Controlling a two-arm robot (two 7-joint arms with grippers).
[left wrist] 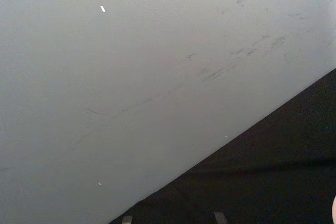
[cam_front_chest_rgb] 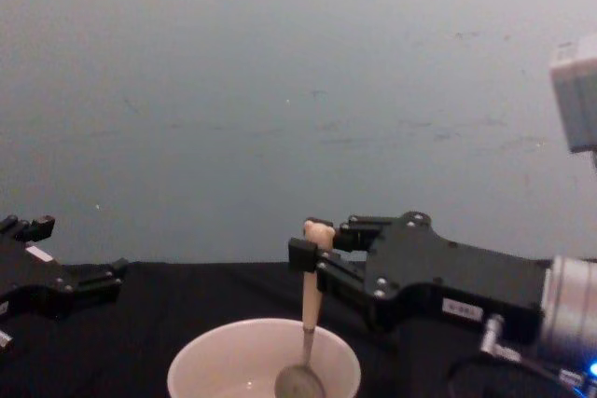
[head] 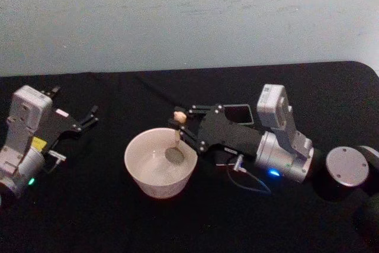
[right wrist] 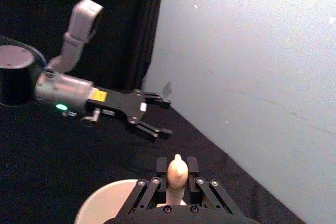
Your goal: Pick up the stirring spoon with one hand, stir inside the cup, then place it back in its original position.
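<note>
Pale grey wall (head: 177,16) across the upper half of the head view, black desk (head: 177,229) below. Right of centre, right gripper (head: 180,125) reaching toward the middle, jaws clamped on the cream handle of the stirring spoon (head: 176,139). At the left edge, left gripper (head: 76,102), well apart from the rest, jaws spread and holding nothing. Lower centre, wide cream-white cup (head: 155,186). Just behind the right gripper, dark grey square holder (head: 251,115). Spoon upright, bowl down inside the cup, bear head topmost.

Holder (head: 238,106) half behind right gripper (head: 185,124)
</note>
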